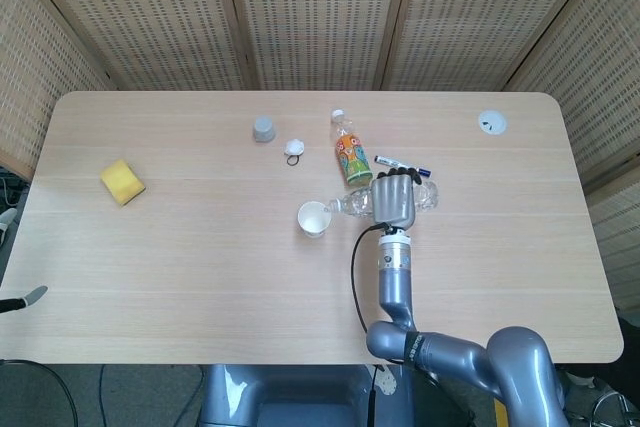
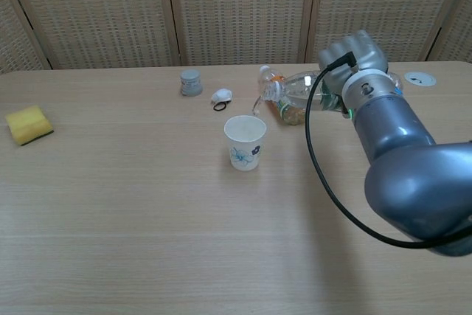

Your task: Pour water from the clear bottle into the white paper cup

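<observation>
The white paper cup (image 1: pixel 314 218) (image 2: pixel 245 142) stands upright near the table's middle. My right hand (image 1: pixel 394 199) (image 2: pixel 354 53) grips the clear bottle (image 1: pixel 352 203) (image 2: pixel 299 86) around its body. The bottle lies almost level, its open neck pointing left and reaching the cup's right rim. In the chest view a thin stream of water seems to fall from the neck towards the cup. Water still shows inside the bottle. My left hand just shows at the far left edge of the head view.
A juice bottle with an orange label (image 1: pixel 347 152) lies just behind the clear bottle, beside a marker pen (image 1: pixel 402 164). Further back are a small grey cup (image 1: pixel 264 129), a white cap with a ring (image 1: pixel 294 150) and a white disc (image 1: pixel 491 123). A yellow sponge (image 1: pixel 122 181) lies far left.
</observation>
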Available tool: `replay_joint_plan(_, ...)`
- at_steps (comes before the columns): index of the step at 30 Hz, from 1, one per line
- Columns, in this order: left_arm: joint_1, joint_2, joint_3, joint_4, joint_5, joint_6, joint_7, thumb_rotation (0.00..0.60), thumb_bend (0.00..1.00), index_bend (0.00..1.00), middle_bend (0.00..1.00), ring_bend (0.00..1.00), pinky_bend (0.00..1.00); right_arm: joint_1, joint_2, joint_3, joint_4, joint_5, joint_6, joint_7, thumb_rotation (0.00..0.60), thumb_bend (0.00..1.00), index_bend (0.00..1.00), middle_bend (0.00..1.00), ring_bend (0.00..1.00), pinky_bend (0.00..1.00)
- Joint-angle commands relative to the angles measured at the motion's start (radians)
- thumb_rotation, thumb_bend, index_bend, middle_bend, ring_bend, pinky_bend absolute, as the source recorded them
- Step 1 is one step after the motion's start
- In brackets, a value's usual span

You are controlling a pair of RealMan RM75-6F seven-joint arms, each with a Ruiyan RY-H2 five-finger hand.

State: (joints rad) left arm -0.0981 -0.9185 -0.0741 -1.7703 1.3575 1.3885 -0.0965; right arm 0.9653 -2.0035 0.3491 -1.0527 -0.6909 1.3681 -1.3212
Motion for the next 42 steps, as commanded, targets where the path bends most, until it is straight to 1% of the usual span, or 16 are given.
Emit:
replay_joint_plan(1, 0.001, 0.0, 0.0, 0.0, 0.0, 0.0, -0.001, 0.6, 0.02, 0.0, 0.0, 0.0, 0.0, 0.001, -0.005, -0.001, 0.008, -0.006, 0.008, -0.015, 0.6, 0.7, 0.6, 0.64, 0.64, 0.63)
replay_joint_plan(25, 0.002, 0.004, 0.0, 0.003, 0.002, 0.001, -0.012, 0.6, 0.02, 0.0, 0.0, 0.0, 0.0, -0.008, -0.029, 0.021, 0.031, -0.034, 0.019, -0.058, 0.6, 0.7, 0.6, 0.64, 0.64, 0.63)
replay_joint_plan(33, 0.003, 0.004, 0.001, 0.005, 0.002, 0.001, -0.016, 0.6, 0.02, 0.0, 0.0, 0.0, 0.0, -0.01, -0.035, 0.038, 0.035, -0.033, 0.018, -0.058, 0.6, 0.7, 0.6, 0.64, 0.64, 0.63)
replay_joint_plan(36, 0.002, 0.005, 0.0, 0.005, 0.001, 0.0, -0.017, 0.6, 0.02, 0.0, 0.0, 0.0, 0.0, -0.014, -0.037, 0.049, 0.03, -0.03, 0.012, -0.04, 0.6, 0.7, 0.6, 0.64, 0.65, 0.63)
replay_joint_plan(39, 0.002, 0.005, 0.001, 0.005, 0.002, -0.002, -0.018, 0.6, 0.02, 0.0, 0.0, 0.0, 0.0, -0.019, -0.039, 0.073, 0.016, -0.015, 0.002, -0.011, 0.6, 0.7, 0.6, 0.64, 0.65, 0.64)
replay_joint_plan(42, 0.001, 0.007, 0.002, 0.004, 0.005, -0.004, -0.022, 0.6, 0.02, 0.0, 0.0, 0.0, 0.0, -0.026, -0.04, 0.102, -0.002, -0.002, -0.015, 0.045, 0.6, 0.7, 0.6, 0.64, 0.65, 0.64)
